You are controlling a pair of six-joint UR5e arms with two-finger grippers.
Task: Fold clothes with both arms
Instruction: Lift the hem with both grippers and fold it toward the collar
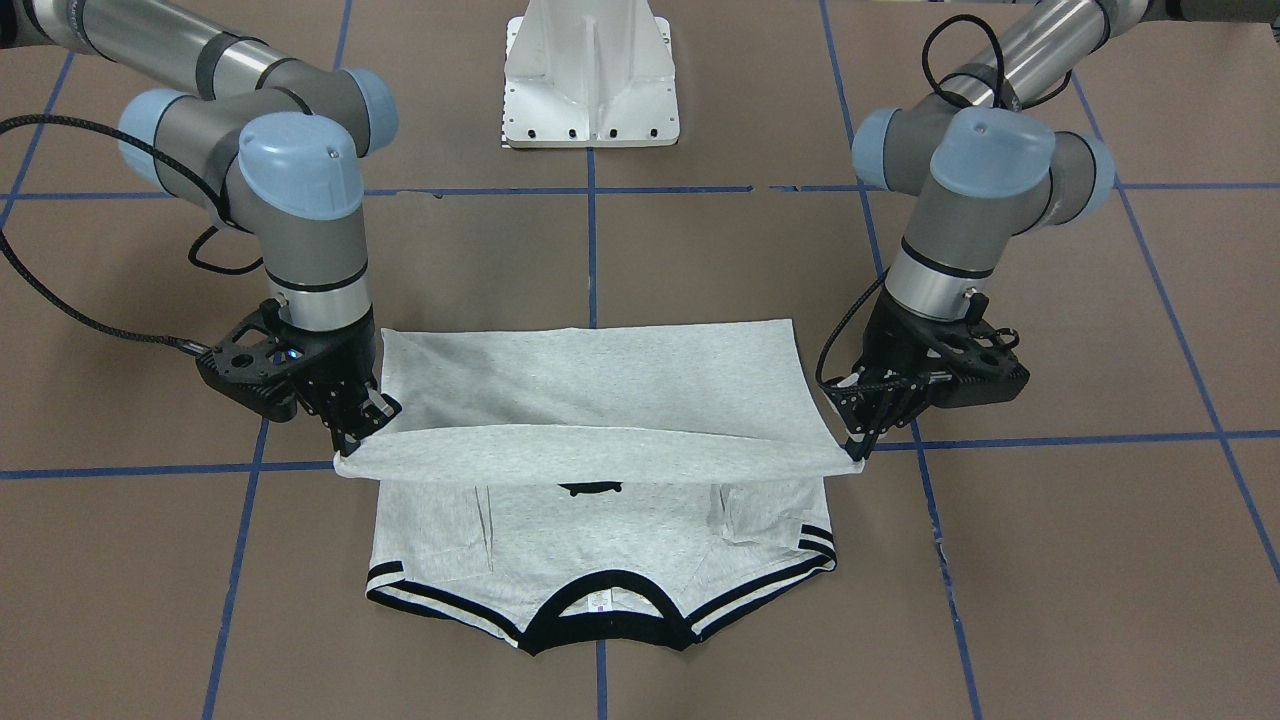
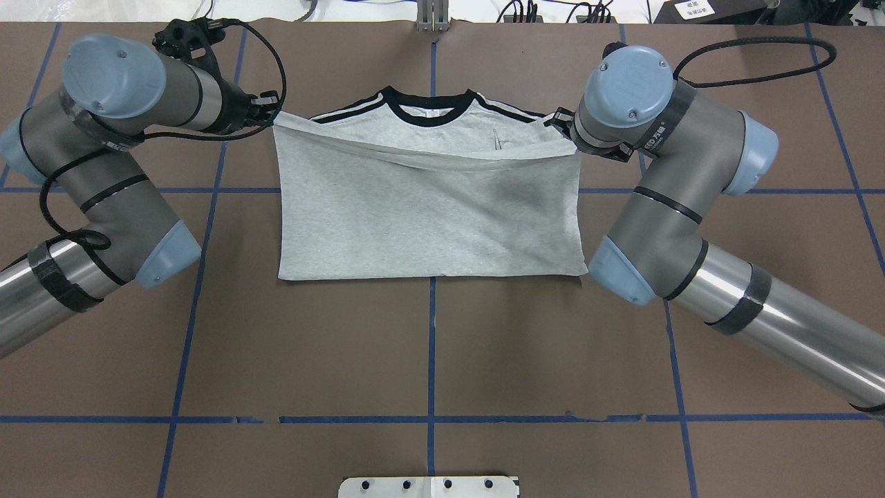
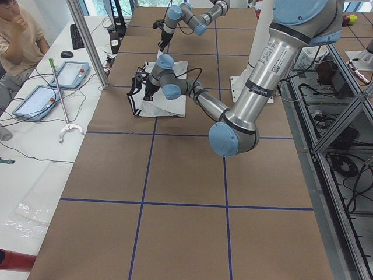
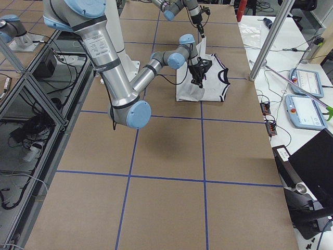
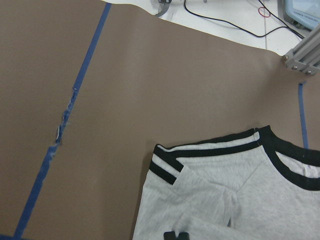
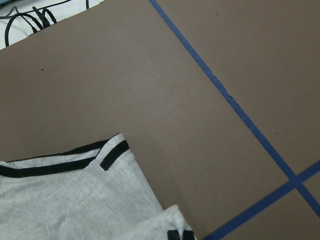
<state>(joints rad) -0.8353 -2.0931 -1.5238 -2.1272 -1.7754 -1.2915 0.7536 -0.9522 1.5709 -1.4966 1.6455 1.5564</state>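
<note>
The grey T-shirt (image 1: 600, 380) lies on the brown table with its black collar (image 1: 605, 615) away from the robot. Its lower half is raised and carried over toward the collar, the hem stretched taut between both grippers. My left gripper (image 1: 858, 448) is shut on one hem corner, seen also in the overhead view (image 2: 271, 114). At the other corner my right gripper (image 1: 368, 418) is shut on the cloth (image 2: 563, 126). Both wrist views look down on the striped sleeves (image 5: 167, 167) (image 6: 107, 152), with the fingertips (image 5: 175, 235) (image 6: 186, 235) at the bottom edge. The print is hidden.
The white pedestal (image 1: 592, 75) stands at the robot's side of the table. Blue tape lines (image 2: 431, 346) grid the brown surface. A person (image 3: 17, 35) sits at a side table with teach pendants (image 3: 67, 73) beyond the shirt's collar side.
</note>
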